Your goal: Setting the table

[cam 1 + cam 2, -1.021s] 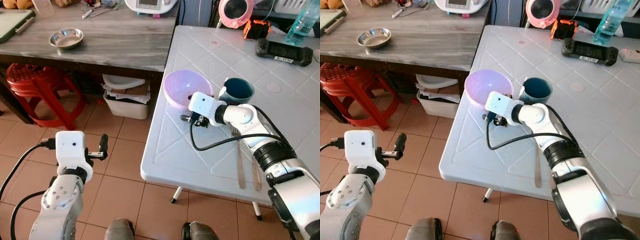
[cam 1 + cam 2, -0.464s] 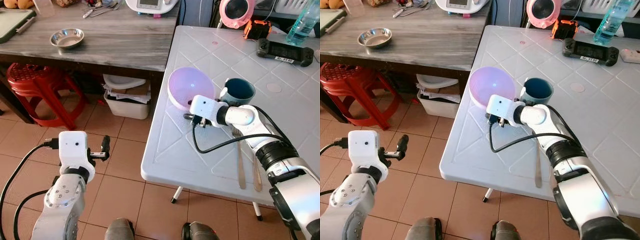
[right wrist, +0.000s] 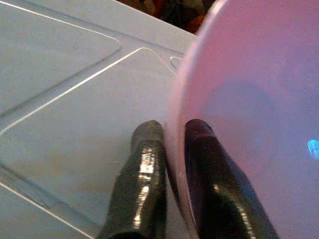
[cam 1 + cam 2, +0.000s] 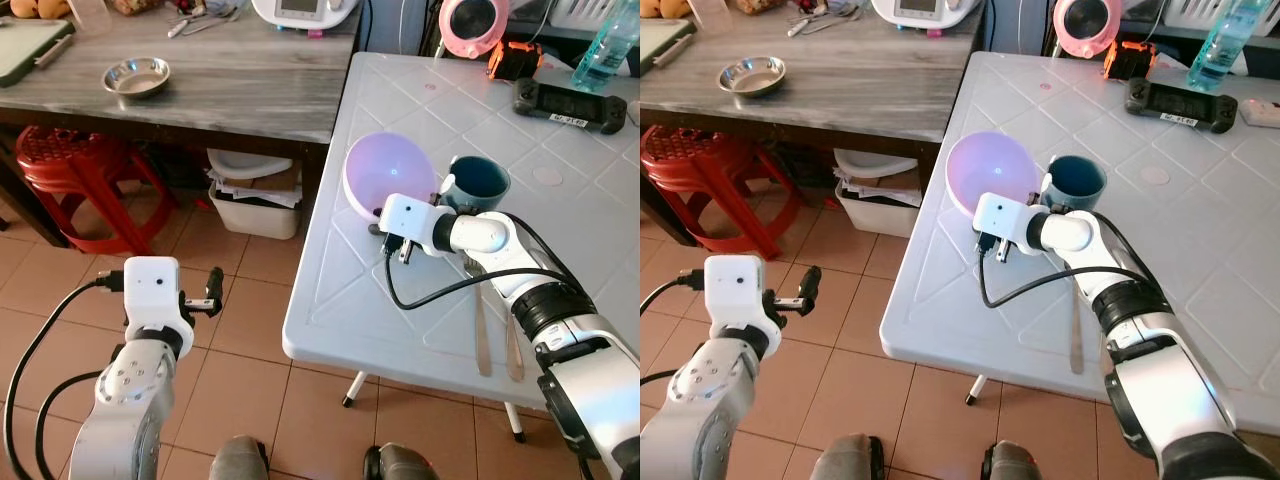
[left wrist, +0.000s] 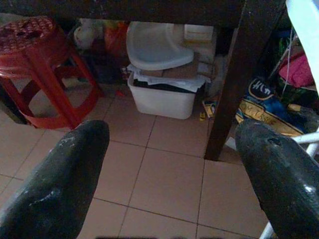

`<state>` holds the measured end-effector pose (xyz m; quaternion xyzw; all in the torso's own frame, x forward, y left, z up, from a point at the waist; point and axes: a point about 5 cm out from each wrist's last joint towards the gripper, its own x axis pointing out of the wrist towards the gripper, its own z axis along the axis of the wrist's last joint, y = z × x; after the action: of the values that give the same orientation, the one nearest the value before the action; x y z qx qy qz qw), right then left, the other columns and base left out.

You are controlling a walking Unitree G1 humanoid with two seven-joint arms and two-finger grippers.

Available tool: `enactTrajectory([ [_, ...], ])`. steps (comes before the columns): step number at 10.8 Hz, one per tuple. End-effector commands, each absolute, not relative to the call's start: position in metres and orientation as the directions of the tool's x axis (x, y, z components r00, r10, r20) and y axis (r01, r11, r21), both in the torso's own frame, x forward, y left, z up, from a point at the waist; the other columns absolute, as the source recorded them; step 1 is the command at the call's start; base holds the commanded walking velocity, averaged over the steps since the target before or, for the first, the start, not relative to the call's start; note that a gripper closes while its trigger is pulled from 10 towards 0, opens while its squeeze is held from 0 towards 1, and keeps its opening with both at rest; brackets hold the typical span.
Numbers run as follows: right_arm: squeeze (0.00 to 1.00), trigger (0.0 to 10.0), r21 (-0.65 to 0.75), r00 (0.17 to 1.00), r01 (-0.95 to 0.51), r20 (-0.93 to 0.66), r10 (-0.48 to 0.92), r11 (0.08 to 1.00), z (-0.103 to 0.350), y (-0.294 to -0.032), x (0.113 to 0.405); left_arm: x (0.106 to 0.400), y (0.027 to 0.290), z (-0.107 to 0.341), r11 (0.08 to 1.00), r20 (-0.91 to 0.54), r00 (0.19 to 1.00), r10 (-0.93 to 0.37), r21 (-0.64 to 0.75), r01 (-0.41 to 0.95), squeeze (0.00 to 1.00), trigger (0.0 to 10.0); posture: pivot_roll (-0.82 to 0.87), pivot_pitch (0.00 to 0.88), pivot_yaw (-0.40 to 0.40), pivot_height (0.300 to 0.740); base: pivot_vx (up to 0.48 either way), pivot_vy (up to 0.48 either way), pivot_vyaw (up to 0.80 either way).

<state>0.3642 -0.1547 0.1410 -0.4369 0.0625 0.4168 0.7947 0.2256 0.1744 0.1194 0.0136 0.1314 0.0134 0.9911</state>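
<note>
one bowl, pink, pinched at its rim by the right gripper; we log it shifted toward the cup. left gripper open, idle.

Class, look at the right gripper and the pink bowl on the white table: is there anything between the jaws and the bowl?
Nothing visible. The right gripper is already on the pink bowl: its jaws pinch the rim, one finger outside and one inside. The blue cup stands just beside the bowl.
</note>
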Motion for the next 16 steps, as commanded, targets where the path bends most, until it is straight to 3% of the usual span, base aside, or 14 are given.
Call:
enactTrajectory([
  [1,0.0,0.0,-0.653,0.64,-0.715,-0.468,0.609,0.25,0.145,-0.154,0.366,0.227,0.175,0.119,0.998,-0.262,0.964,0.04,0.048,-0.028,0.0,10.0,0.12,0.057,0.025,0.74,0.0,0.0,0.0],
  [8,0.0,0.0,-0.701,0.658,-0.655,-0.344,0.67,0.284,0.14,-0.132,0.361,0.245,0.165,0.116,0.999,-0.22,0.975,0.042,0.016,-0.04,0.0,10.0,0.09,0.0,0.015,0.74,0.0,0.0,0.0],
  [9,0.0,0.0,-0.704,0.687,-0.615,-0.259,0.679,0.355,0.142,-0.126,0.359,0.25,0.162,0.116,0.999,-0.206,0.978,0.038,0.002,-0.039,0.0,10.0,0.07,0.0,0.021,0.74,0.0,0.0,0.0],
  [10,0.0,0.0,-0.678,0.755,-0.527,-0.097,0.648,0.512,0.143,-0.126,0.354,0.256,0.16,0.113,0.999,-0.2,0.979,0.033,-0.016,-0.037,0.0,10.0,0.04,0.0,0.036,0.74,0.0,0.0,0.0],
  [11,0.0,0.0,-0.628,0.781,-0.495,-0.019,0.624,0.601,0.139,-0.131,0.344,0.26,0.158,0.111,0.999,-0.201,0.979,0.029,-0.026,-0.035,0.0,10.0,0.03,0.0,0.038,0.74,0.0,0.0,0.0],
  [13,0.0,0.0,-0.579,0.803,-0.443,0.083,0.59,0.684,0.138,-0.134,0.321,0.265,0.154,0.11,0.999,-0.186,0.982,0.008,-0.042,-0.016,0.0,10.0,0.02,0.0,0.017,0.74,0.0,0.24,0.0],
  [14,0.0,2.6,-0.549,0.828,-0.401,0.123,0.546,0.733,0.136,-0.132,0.308,0.267,0.154,0.11,0.999,-0.17,0.985,0.022,-0.038,-0.029,0.0,10.0,0.03,0.0,-0.012,0.74,0.0,0.48,0.0],
  [15,0.0,10.0,-0.532,0.855,-0.359,0.142,0.499,0.767,0.135,-0.129,0.297,0.267,0.155,0.11,0.999,-0.155,0.987,0.033,-0.036,-0.039,0.0,10.0,0.03,0.0,-0.022,0.74,0.0,0.48,0.0],
  [16,0.0,10.0,-0.474,0.882,-0.331,0.152,0.446,0.816,0.131,-0.129,0.29,0.267,0.155,0.111,0.998,-0.145,0.989,0.039,-0.037,-0.044,0.0,10.0,0.03,0.0,-0.015,0.74,0.0,0.48,0.0],
])
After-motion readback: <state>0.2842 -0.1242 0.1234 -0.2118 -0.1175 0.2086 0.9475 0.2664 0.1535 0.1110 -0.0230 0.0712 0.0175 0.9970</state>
